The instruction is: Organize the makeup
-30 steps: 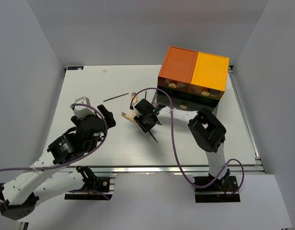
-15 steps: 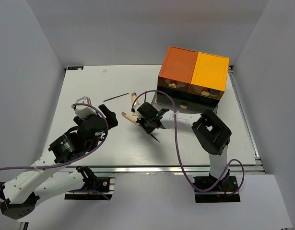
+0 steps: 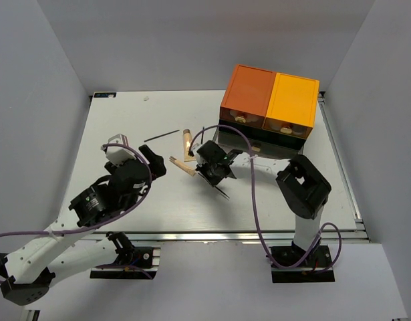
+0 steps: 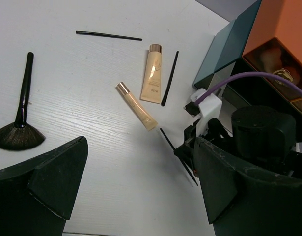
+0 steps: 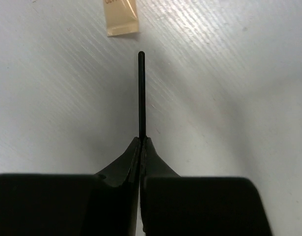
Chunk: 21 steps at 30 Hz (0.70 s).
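Observation:
My right gripper (image 5: 141, 138) (image 3: 215, 179) is shut on a thin black pencil (image 5: 141, 93) (image 4: 176, 153) near the table's middle. The pencil's free end points toward the beige tube (image 5: 120, 17). In the left wrist view, the beige tube (image 4: 153, 73), a tan stick (image 4: 136, 105), a second pencil (image 4: 169, 78), a third pencil (image 4: 109, 35) and a black fan brush (image 4: 20, 125) lie loose on the white table. My left gripper (image 4: 141, 196) (image 3: 154, 164) hangs open to the left of them, holding nothing.
The orange-and-dark drawer box (image 3: 270, 107) stands at the back right, close behind the right gripper. A purple cable (image 3: 248, 200) loops over the right arm. Grey walls enclose the table (image 3: 125, 120) on three sides.
The right gripper's jaws have closed on the thin black pencil, and the gripper has shifted slightly to the right with it. The left arm has hardly moved.

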Available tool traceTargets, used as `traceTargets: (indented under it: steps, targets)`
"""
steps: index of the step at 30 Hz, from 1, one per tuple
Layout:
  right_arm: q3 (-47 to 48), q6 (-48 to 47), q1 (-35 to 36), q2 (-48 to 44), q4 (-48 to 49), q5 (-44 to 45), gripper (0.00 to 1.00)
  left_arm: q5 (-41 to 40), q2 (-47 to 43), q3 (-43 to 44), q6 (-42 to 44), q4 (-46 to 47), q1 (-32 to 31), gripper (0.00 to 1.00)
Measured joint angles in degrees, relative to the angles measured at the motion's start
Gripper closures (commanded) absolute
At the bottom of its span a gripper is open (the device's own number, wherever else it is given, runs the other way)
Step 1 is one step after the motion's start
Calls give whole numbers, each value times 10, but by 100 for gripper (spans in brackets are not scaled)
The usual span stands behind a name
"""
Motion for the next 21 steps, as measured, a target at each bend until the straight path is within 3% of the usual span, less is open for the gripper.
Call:
traceTargets:
  steps: [7, 15, 21]
  targets:
    - [1, -11, -11, -57, -20, -22, 100, 0, -3, 0, 0, 8, 0, 2]
    - [2, -57, -11, -158, -21, -145, 100, 0, 9, 0, 0, 39, 0, 2]
    - [91, -117, -61, -213, -18, -224, 100, -3, 30, 1, 9, 70, 1, 2]
